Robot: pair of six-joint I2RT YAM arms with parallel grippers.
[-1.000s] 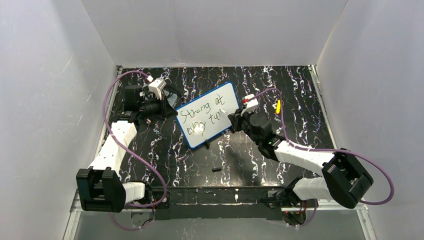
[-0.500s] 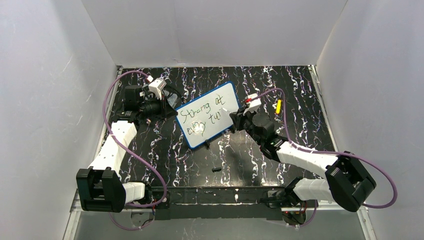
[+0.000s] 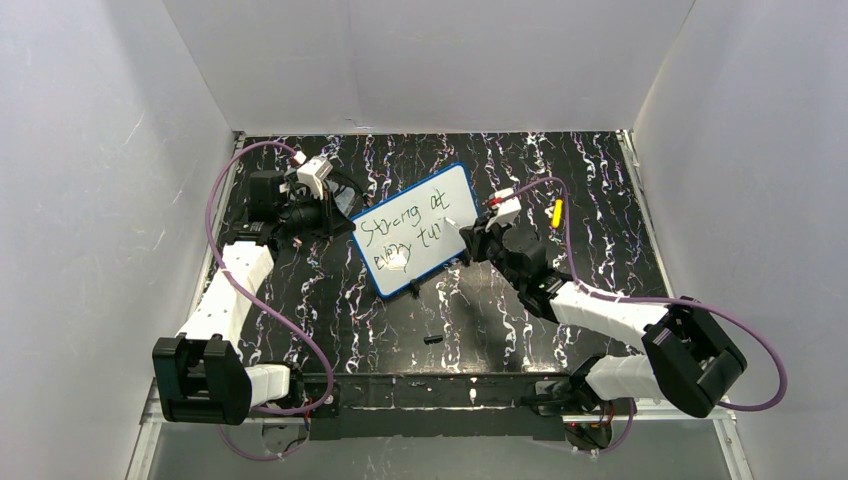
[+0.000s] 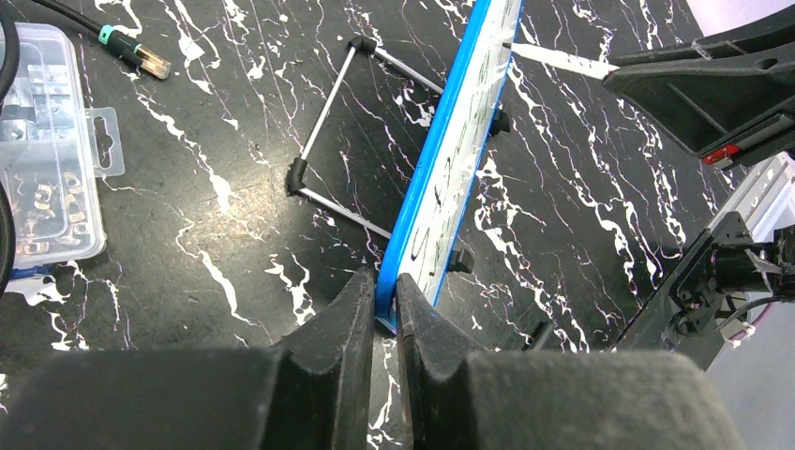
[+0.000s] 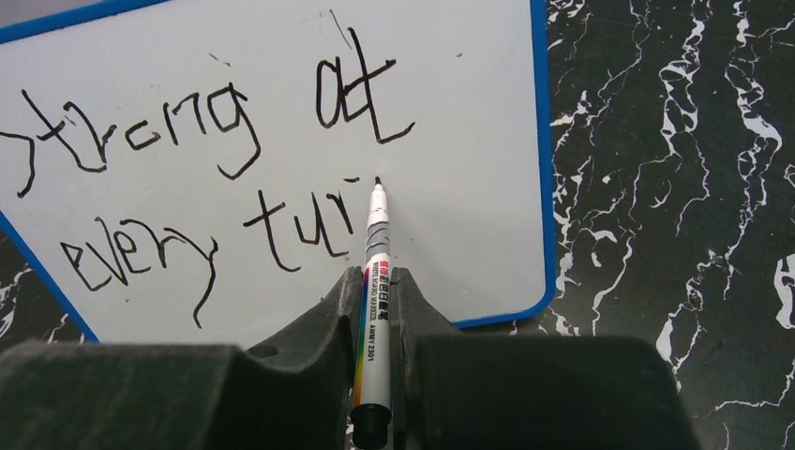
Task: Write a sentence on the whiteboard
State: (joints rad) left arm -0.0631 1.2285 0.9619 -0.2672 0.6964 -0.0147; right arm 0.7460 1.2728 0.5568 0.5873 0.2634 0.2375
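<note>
board: whiteboard (image 3: 455, 185), blue rim, stands tilted back on a wire stand (image 4: 323, 131), writing face turned to the right arm
text: sentence (image 5: 225, 169) in dark marker, two lines; top reads "Strong at", bottom "every tur", last word unfinished
marker: white-barrelled marker (image 5: 376, 234), tip on the board face just right of the "r", below "at"
right gripper (image 5: 377, 277): closed on the marker barrel, in front of the board's lower right part
left gripper (image 4: 382, 281): clamped on the board's blue rim at its left corner, one finger on each side of the edge
stand detail: wire frame sits behind the board; two black clips show on the board's bottom edge
table (image 3: 600, 180): black with white veining, board near its middle
box: clear parts box (image 4: 42, 150), well behind the board on the left arm's side
plug: cable end (image 4: 136, 56) just beside the box, behind the board
yellow item (image 3: 556, 212): right of the board, beyond the right gripper; too small to identify
black bit (image 3: 431, 340): on the table in front of the board, apart from it
</note>
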